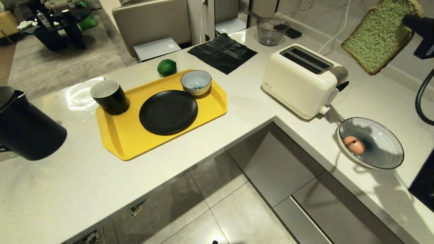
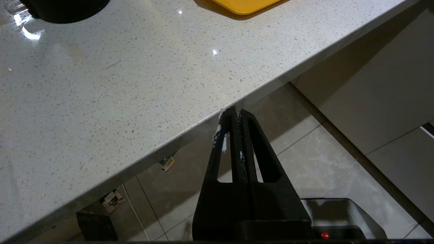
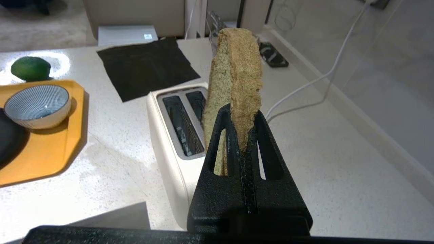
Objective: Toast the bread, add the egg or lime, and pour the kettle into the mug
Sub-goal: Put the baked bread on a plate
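The right end effector [image 3: 242, 117] is pinched on the lower edge of the bread [image 3: 237, 78], holding the slice upright in the air above and just to the right of the toaster [image 1: 301, 79], whose two slots are bare. The left end effector [image 2: 234, 113] is pressed together on nothing, parked off the near edge of the table [image 2: 101, 101]. Nearest on the right, a striped shallow bowl [image 1: 379, 135] holds the egg [image 1: 353, 144]. On the left stands the kettle [image 1: 23, 125]. Further in, a yellow tray [image 1: 118, 139] carries the mug [image 1: 109, 95], a bare black plate [image 1: 168, 112] and a small striped bowl [image 1: 196, 81] with nothing in it. The lime [image 1: 166, 67] lies on the table just beyond the tray.
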Robot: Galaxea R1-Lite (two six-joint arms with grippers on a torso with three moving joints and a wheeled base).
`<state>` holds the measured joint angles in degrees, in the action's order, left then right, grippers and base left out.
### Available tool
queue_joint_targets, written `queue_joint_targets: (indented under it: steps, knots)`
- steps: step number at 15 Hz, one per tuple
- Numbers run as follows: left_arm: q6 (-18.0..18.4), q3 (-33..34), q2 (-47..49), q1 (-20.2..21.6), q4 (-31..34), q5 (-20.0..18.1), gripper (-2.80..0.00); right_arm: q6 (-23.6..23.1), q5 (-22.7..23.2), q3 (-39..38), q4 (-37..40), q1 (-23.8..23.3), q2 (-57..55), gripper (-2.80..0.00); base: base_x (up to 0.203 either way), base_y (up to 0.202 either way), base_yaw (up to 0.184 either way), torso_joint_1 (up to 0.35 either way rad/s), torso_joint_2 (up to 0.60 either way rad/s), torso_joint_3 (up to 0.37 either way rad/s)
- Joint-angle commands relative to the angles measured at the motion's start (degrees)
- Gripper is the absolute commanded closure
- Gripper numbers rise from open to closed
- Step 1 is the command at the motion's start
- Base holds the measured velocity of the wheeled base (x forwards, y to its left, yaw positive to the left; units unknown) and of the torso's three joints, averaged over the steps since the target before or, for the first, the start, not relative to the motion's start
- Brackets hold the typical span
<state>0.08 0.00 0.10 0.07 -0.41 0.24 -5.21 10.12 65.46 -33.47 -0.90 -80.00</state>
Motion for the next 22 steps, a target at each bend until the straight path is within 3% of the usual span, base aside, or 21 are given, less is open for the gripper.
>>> queue_joint_targets:
  steps: [1, 8, 12, 22]
  knots:
    - [0.01, 0.00, -0.01, 0.01, -0.02, 0.02, 0.00, -0.07, 0.08, 0.02, -0.28, 0.02, -0.07, 0.00, 0.000, 0.000, 0.000, 0.000, 0.00, 0.000]
    - [0.01, 0.00, -0.01, 0.01, -0.02, 0.02, 0.00, -1.51, 0.08, -0.43, -0.36, 0.10, 0.02, 0.00, 0.000, 0.000, 0.000, 0.000, 0.00, 0.000]
    - [0.01, 0.00, -0.01, 0.01, -0.02, 0.02, 0.00, -4.81, -0.18, -2.18, -0.29, 0.02, 0.60, 0.00, 0.000, 0.000, 0.000, 0.000, 0.00, 0.000]
    - [0.01, 0.00, -0.01, 0.01, -0.02, 0.02, 0.00, -4.81, -0.10, -1.13, -0.36, 0.11, 0.28, 0.00, -0.001, 0.000, 0.018, 0.000, 0.00, 0.001]
